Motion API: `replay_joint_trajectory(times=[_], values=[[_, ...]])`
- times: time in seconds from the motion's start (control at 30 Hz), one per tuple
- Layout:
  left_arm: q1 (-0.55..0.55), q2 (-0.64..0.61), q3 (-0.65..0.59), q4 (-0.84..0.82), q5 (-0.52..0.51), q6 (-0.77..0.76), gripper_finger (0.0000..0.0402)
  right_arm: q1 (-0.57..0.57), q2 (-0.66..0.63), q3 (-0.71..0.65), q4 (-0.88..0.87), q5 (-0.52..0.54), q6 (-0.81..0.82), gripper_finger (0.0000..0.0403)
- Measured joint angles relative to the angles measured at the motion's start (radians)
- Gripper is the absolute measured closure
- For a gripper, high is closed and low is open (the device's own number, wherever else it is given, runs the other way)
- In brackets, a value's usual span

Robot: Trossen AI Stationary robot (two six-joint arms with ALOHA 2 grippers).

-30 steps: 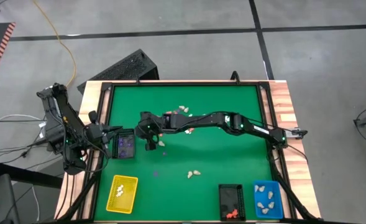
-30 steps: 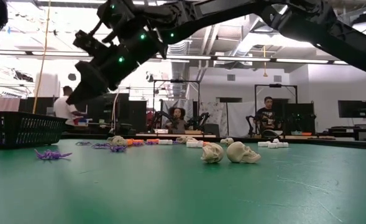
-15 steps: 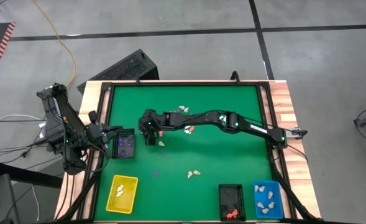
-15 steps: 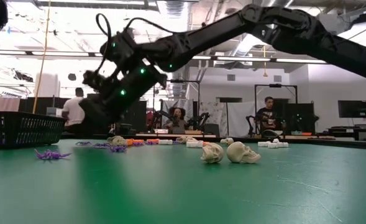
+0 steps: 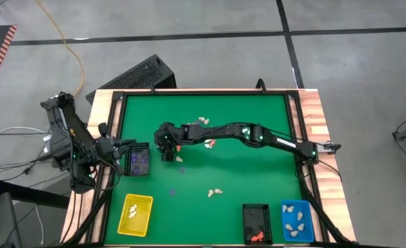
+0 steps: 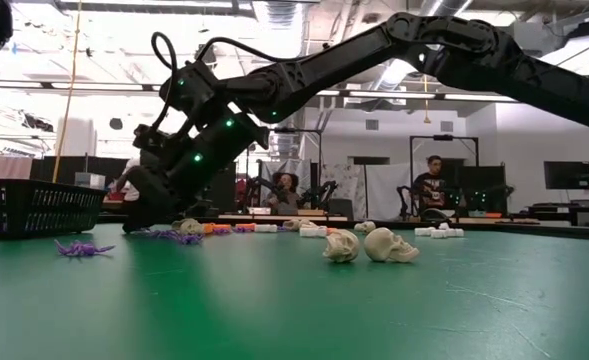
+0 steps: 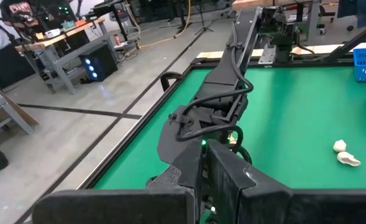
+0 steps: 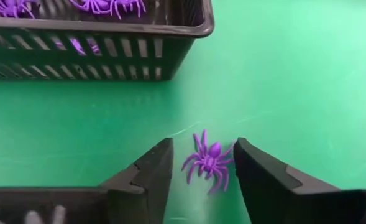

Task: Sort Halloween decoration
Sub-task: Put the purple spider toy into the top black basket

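The right gripper [image 8: 198,168] is hanging open around a tiny purple plastic spider [image 8: 209,160] lying on the green mat, left of centre in the high view. Closing squarely on its body, not its legs, should secure it.

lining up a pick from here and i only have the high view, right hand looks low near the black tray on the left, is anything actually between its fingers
Observer: Yes. In the right wrist view a purple spider lies on the green mat between the open fingers of the right hand; they are not touching it.
Operator: is that tray empty
Observer: No. The same view shows more purple spiders inside the black tray.
Operator: any other spiders loose on the mat
Observer: The low view shows some more, loose spiders lying apart from the right hand.
Operator: left hand doing anything
Observer: The left hand waits at the table's left edge, shut.
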State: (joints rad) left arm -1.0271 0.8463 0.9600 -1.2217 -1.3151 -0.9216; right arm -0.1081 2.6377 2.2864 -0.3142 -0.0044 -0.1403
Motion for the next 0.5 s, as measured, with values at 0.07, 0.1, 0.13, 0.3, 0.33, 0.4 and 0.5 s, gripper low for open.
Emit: replay_joint_trajectory(times=[0.07,0.1,0.13,0.3,0.33,0.4,0.5], values=[[0.000,0.000,0.000,0.000,0.000,-0.005,0.0388,-0.001,0.000,0.000,-0.016,-0.002,0.009,0.0238],[0.000,0.000,0.000,0.000,0.002,-0.007,0.0388,-0.001,0.000,0.000,-0.022,-0.004,0.010,0.0250],[0.000,0.000,0.000,0.000,0.003,-0.007,0.0388,-0.001,0.000,0.000,-0.026,-0.006,0.010,0.0263],[0.000,0.000,0.000,0.000,0.010,-0.008,0.0388,0.000,-0.001,0.000,-0.037,-0.007,0.010,0.0326],[0.000,0.000,0.000,0.000,0.010,-0.008,0.0388,0.000,-0.001,0.000,-0.038,-0.007,0.010,0.0336],[0.000,0.000,0.000,0.000,0.010,-0.008,0.0388,0.000,-0.001,0.000,-0.038,-0.007,0.010,0.0356],[0.000,0.000,0.000,0.001,0.010,-0.009,0.0388,-0.001,-0.002,0.000,-0.042,-0.005,0.009,0.0385]])
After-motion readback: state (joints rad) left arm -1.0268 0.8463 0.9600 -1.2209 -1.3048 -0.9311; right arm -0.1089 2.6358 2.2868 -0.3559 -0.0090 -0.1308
